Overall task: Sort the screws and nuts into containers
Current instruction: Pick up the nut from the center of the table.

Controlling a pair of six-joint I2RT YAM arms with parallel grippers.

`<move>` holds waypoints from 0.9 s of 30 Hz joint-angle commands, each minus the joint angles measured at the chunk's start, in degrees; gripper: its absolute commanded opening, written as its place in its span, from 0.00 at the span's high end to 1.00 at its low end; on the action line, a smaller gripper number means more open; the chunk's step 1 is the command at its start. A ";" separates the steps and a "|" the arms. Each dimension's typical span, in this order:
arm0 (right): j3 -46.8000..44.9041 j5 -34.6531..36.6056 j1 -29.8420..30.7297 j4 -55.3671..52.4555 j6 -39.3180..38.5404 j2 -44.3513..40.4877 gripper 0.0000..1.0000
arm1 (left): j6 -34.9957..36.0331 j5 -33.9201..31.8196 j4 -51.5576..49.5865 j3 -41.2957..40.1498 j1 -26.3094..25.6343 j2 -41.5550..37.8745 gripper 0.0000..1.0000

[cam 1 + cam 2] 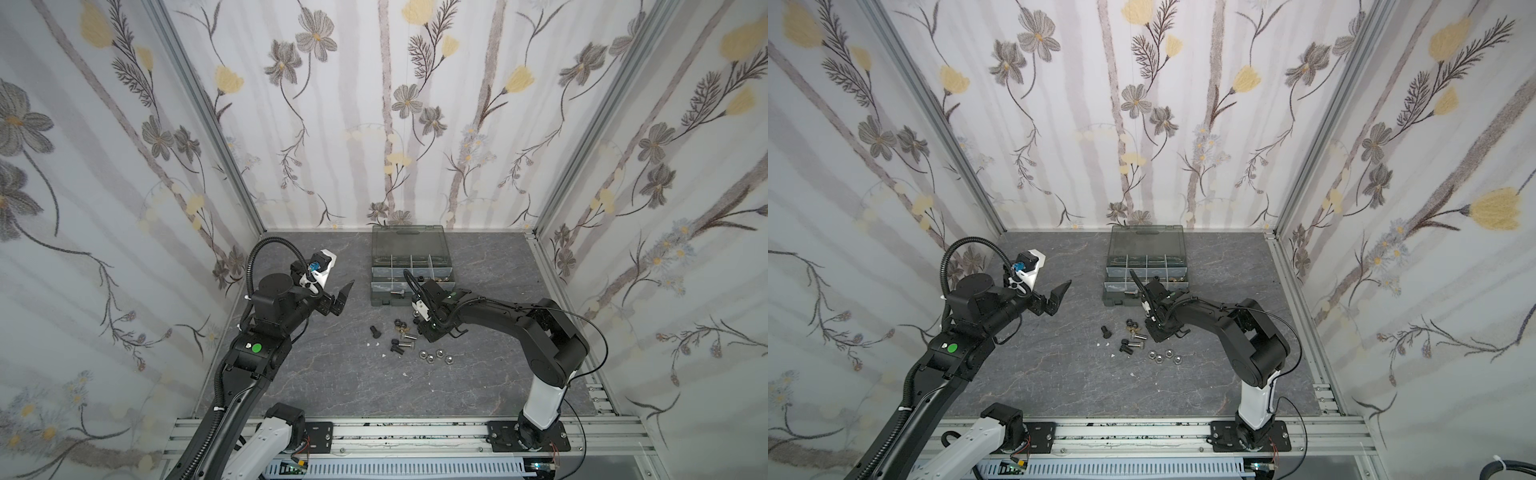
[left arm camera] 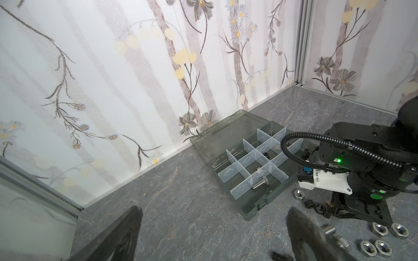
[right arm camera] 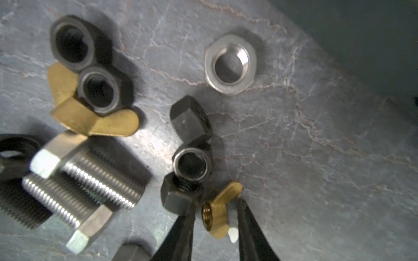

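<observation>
My right gripper point(image 3: 216, 218) points down into the loose pile and is shut on a small brass wing nut point(image 3: 217, 223) that stands on edge between its fingers. Black nuts point(image 3: 192, 162) crowd against one fingertip. Silver screws point(image 3: 101, 171), a second wing nut point(image 3: 90, 119) under two black nuts and a silver nut point(image 3: 230, 64) lie nearby. In a top view the right gripper point(image 1: 419, 327) is just in front of the containers in the grey case point(image 1: 380, 301). My left gripper point(image 2: 212, 226) hangs open and empty, left of the case.
The case's lid point(image 1: 409, 239) lies open against the back wall. One compartment holds a silver screw point(image 2: 260, 184), another a black nut point(image 2: 267, 154). Several silver nuts point(image 1: 436, 356) and black screws point(image 1: 375, 331) lie on the grey slab. Patterned walls close three sides.
</observation>
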 commanded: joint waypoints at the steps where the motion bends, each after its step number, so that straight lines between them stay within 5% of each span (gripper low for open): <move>1: 0.71 0.38 -0.05 -0.06 -1.14 1.18 0.71 | 0.31 0.17 1.59 -0.30 -0.03 0.00 0.00; 12: -0.43 0.43 -0.91 -0.86 -1.50 -0.01 0.89 | 0.40 -0.05 1.85 -0.38 0.04 0.59 0.00; 27: 13.04 -3.20 -11.18 -6.08 -4.34 -4.62 0.91 | 0.58 -0.49 1.86 -0.11 0.05 1.48 0.00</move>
